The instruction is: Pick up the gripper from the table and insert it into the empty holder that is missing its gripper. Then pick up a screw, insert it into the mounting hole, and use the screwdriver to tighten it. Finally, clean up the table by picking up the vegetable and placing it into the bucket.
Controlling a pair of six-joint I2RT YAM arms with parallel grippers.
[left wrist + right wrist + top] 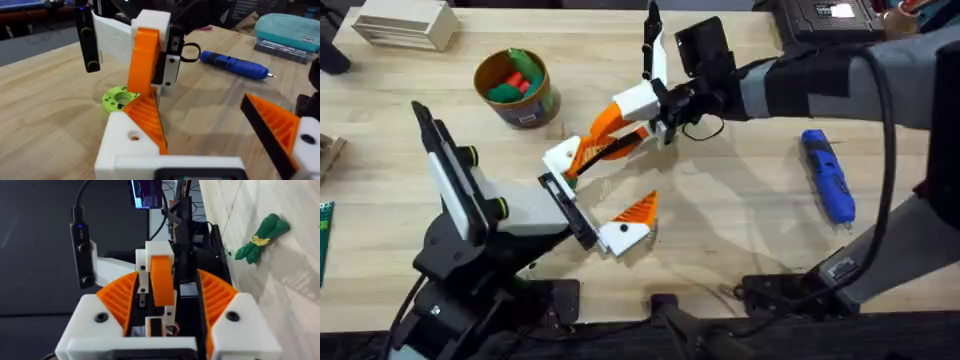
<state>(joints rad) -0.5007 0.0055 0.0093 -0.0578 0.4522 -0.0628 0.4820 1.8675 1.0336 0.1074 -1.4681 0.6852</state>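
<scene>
The left pincer (197, 115) is apart, each of its white mounts bearing an orange ribbed tip. The right pincer (167, 277), reaching in from beyond it, is also apart, its pads on either side of the orange fingertip (162, 282) that sits in the left pincer's white finger mount (160, 250); whether the pads touch it cannot be told. A lime-green disc (117, 98) lies on the tabletop (740, 210) just beyond the left pincer. The blue screwdriver (828, 175) lies well to the right of the left pincer, and the bucket (515, 85), holding toy vegetables, stands beyond it to the left. The slim green vegetable (262, 237) lies on the tabletop.
</scene>
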